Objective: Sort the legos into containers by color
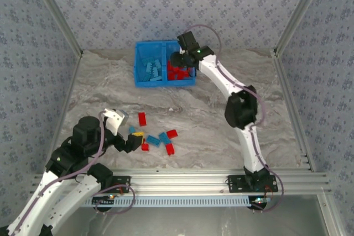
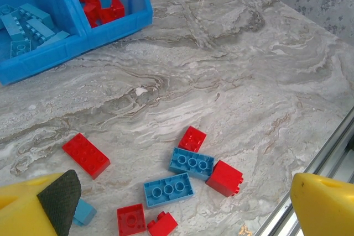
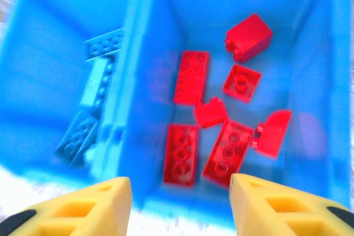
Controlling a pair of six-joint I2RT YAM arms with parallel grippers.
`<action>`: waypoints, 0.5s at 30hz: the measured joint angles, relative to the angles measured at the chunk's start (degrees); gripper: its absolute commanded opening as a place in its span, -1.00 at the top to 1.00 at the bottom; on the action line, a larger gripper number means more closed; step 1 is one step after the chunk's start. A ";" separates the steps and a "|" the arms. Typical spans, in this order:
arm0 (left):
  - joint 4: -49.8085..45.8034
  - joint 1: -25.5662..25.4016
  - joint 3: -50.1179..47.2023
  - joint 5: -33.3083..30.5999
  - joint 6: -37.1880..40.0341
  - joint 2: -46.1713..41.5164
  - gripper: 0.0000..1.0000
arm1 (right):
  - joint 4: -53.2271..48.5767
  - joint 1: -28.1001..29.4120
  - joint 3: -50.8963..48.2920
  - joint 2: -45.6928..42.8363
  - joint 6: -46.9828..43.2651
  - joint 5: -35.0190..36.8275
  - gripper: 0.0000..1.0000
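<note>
Red and light blue legos (image 2: 168,189), some in the bin, some loose on the desk (image 1: 221,120)

We see small studded bricks. The light blue ones lie in the left compartment (image 1: 145,53) of the bright blue bin (image 1: 164,83) and the red ones in the right compartment (image 3: 210,20), across the divider wall. The bin sits toward the far side of the desk. A loose mixed cluster lies near the front edge, well apart from it. The right arm stretches out, its hand (image 3: 180,205) hovering over the red side, fingers spread with nothing between them. The left arm is folded low, its hand (image 2: 180,208) spread wide above the loose cluster, gripping nothing.
</note>
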 measured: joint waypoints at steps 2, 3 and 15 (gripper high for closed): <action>0.00 0.00 0.00 -0.59 0.00 0.00 -0.98 | 2.67 1.81 -9.86 -8.98 -0.39 0.04 -0.08; -0.04 0.04 0.00 -1.22 -0.02 0.00 -0.98 | 4.48 3.34 -15.28 -14.03 -0.66 0.00 -0.08; -1.57 9.66 0.02 -14.69 -1.57 -4.76 -0.98 | 11.82 25.31 -36.61 -19.91 9.40 1.95 -0.44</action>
